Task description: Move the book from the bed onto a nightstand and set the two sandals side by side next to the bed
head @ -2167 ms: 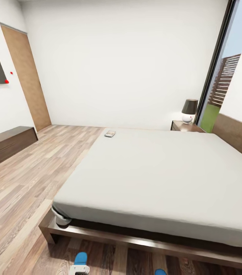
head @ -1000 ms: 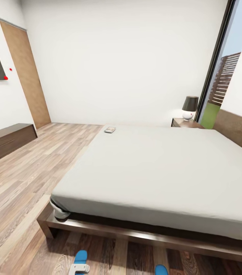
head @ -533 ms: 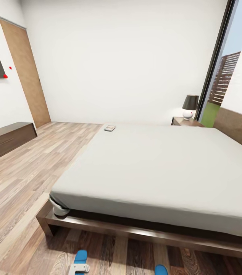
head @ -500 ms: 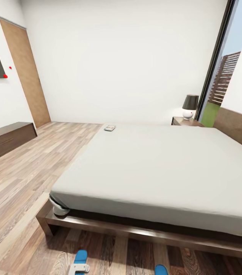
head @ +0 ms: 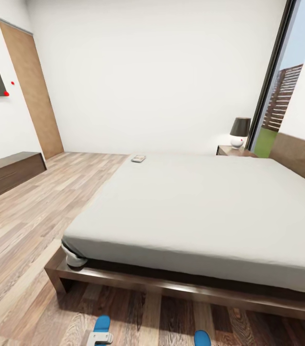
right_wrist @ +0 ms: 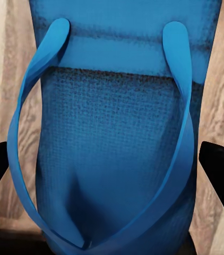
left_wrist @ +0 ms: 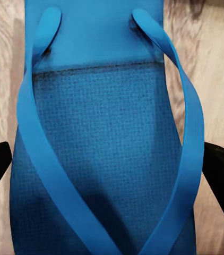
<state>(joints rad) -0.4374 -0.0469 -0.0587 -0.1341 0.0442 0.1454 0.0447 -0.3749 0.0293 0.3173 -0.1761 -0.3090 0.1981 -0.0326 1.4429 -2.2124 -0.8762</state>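
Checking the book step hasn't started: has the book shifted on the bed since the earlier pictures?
No. The book lies at the same far corner of the bed; only the camera has shifted.

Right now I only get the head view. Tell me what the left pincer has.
Observer: Left pincer holds a blue sandal between its fingers, straps facing the camera.
Operator: Now the right one.
Observer: Right pincer grips the other sandal the same way.
Operator: Report what's behind them.
Observer: Wood floor behind both.
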